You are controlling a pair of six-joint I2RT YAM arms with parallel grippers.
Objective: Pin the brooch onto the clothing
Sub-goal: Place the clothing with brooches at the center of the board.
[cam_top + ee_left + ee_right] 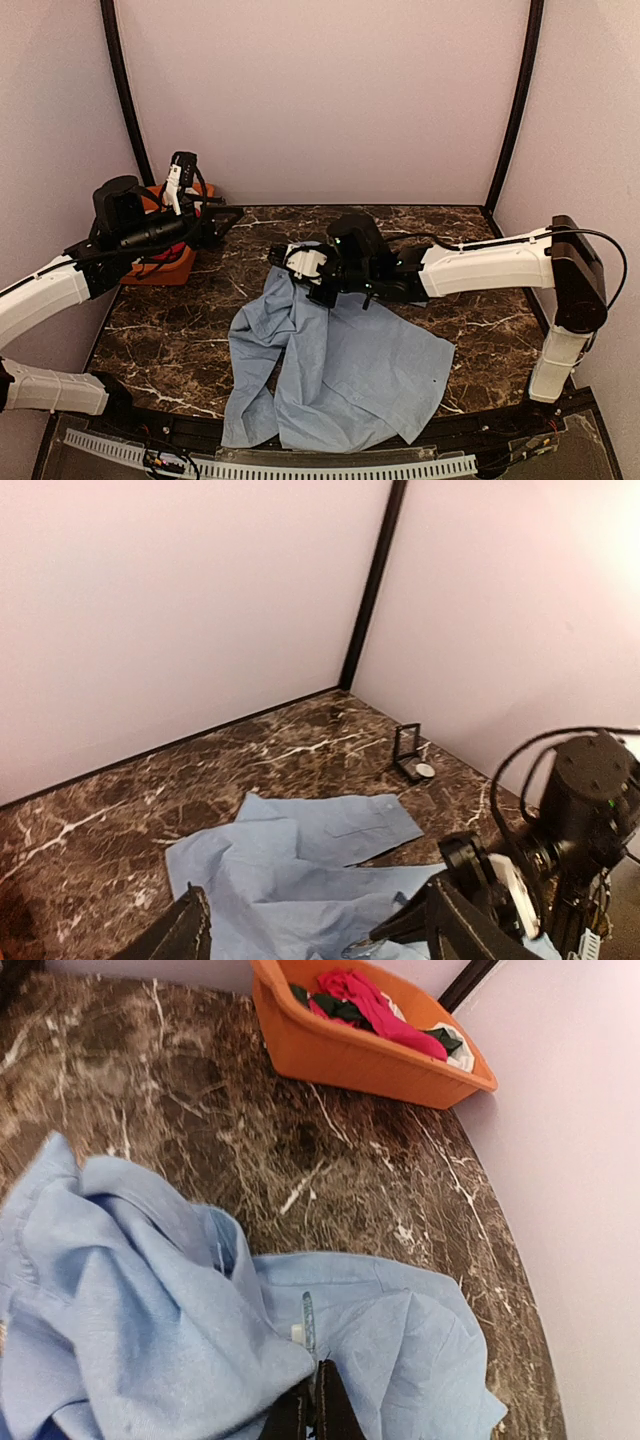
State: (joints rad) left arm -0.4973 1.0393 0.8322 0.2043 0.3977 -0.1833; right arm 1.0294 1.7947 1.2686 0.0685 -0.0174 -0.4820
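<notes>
- Finds the right gripper closed tight, tips down at the light blue shirt; cannot tell whether a fold is pinched between them.
- Finds the left gripper open with fingers wide apart, holding nothing, raised near the orange basket at the back left.
- Locates the shirt crumpled mid-table, bunched up under the right gripper, its lower part draped over the near edge.
- Notes a small round pale object beside an open black case close to the far wall. Judges it the probable brooch, too small to confirm, and well apart from the shirt.
- Judges the step in hand to be readying the fabric, with no pinning begun.
- Recommends spreading one flat, single layer of cloth before bringing the brooch over. Keep the closed gripper low and steady so the fabric stays taut, and approach the case from above with the open gripper.
- Warns against pinning through bunched folds, which risks catching several layers.
- Records a dark marble-patterned table, glossy and hard, and likely slippery under cloth.
- Records plain pale walls with black corner posts, and red and dark garments in the basket.
</notes>
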